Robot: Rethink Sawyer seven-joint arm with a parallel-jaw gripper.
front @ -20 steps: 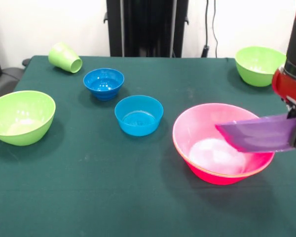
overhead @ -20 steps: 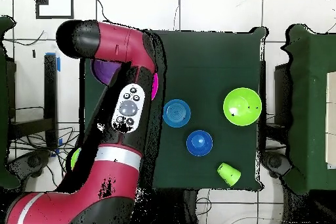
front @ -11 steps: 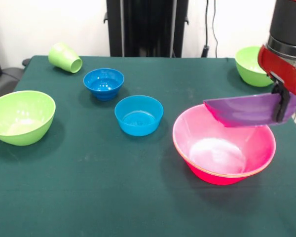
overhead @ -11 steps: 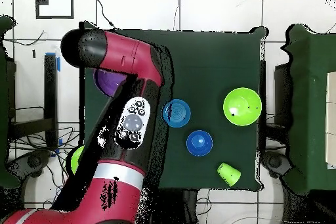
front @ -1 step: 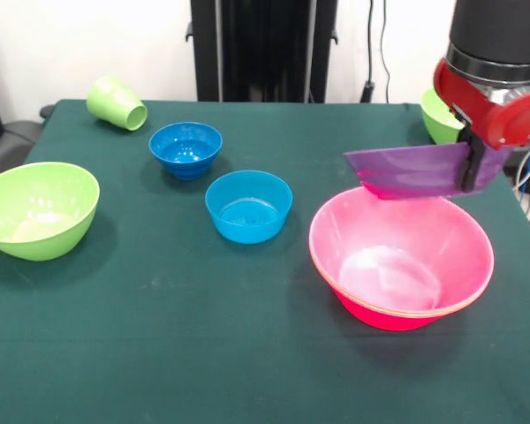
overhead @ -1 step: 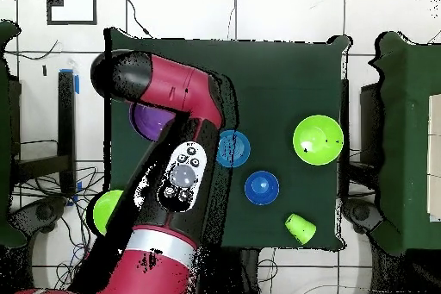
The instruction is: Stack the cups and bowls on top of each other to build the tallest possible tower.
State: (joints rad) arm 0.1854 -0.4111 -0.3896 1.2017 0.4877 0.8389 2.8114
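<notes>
A purple bowl [front @ -1 step: 412,170] is held by its right edge in the tool [front @ -1 step: 471,163], whose fingers are closed on the rim, with one dark finger seen across the outer wall. The bowl is carried tilted, clear of the table [front @ -1 step: 159,353], above the far rim of the big pink bowl [front @ -1 step: 401,256]; whether the two touch cannot be told. The pink bowl stands upright at the near right of the table, and a thin orange line is seen along its rim, as of another bowl nested beneath. In the front view a green bowl [front @ -1 step: 438,115] is partly hidden behind the red and black arm [front @ -1 step: 499,62] at the far right. Two small blue bowls are set near the middle: one [front @ -1 step: 248,206] just left of the pink bowl, the other [front @ -1 step: 185,148] farther back and to the left. A large green bowl [front @ -1 step: 37,208] stands at the left edge, and a light-green cup [front @ -1 step: 117,102] lies on its side at the far left corner. In the overhead view the purple bowl [overhead @ -1 step: 151,121] is largely covered by the arm [overhead @ -1 step: 172,187].
</notes>
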